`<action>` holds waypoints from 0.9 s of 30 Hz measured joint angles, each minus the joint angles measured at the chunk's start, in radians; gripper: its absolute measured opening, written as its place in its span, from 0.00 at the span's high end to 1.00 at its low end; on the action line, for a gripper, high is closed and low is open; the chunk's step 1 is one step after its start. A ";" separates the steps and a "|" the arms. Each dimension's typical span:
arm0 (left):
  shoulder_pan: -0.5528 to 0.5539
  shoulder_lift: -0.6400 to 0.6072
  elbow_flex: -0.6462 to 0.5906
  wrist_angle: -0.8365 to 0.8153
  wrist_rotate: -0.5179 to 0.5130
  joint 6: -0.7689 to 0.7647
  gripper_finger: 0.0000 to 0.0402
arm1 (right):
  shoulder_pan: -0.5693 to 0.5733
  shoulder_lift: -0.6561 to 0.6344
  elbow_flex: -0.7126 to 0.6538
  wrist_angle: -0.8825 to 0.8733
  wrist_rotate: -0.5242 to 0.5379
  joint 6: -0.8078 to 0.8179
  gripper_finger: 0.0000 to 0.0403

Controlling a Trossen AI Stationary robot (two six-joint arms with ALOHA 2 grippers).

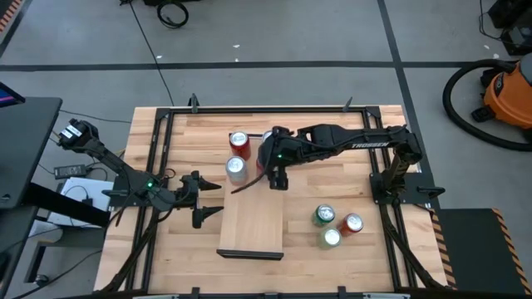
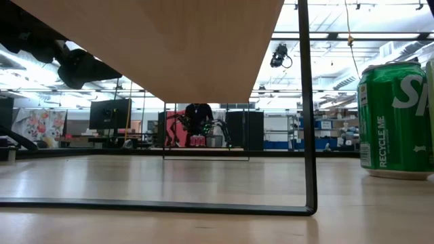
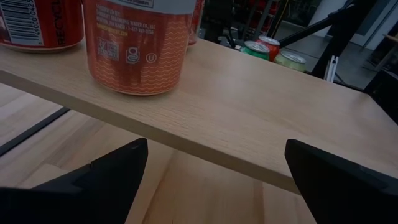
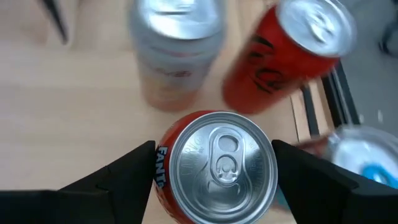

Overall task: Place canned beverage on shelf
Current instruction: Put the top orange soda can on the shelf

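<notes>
My right fingers [image 4: 211,180] grip the Fanta can [image 4: 214,165] over the shelf [image 1: 253,220]; I should set it down, clear of its neighbours.

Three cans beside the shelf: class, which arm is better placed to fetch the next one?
Right. The three cans stand on its side of the shelf. The left end effector waits across the board, and the right end effector is over the shelf's far end.
</notes>
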 joint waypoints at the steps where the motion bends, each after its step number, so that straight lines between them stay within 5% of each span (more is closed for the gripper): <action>1: 0.000 0.000 0.000 0.000 0.000 0.000 0.02 | 0.000 0.000 0.000 -0.004 0.019 0.046 0.23; 5: 0.000 0.000 0.000 0.000 0.000 0.000 0.02 | -0.001 -0.002 0.001 -0.023 0.049 0.193 0.22; 17: 0.000 0.000 0.000 0.000 0.000 -0.001 0.02 | 0.021 -0.002 0.000 -0.041 0.167 0.242 0.22; 27: 0.000 0.000 0.000 0.000 0.000 -0.001 0.02 | 0.023 -0.001 -0.001 -0.021 0.146 0.295 0.22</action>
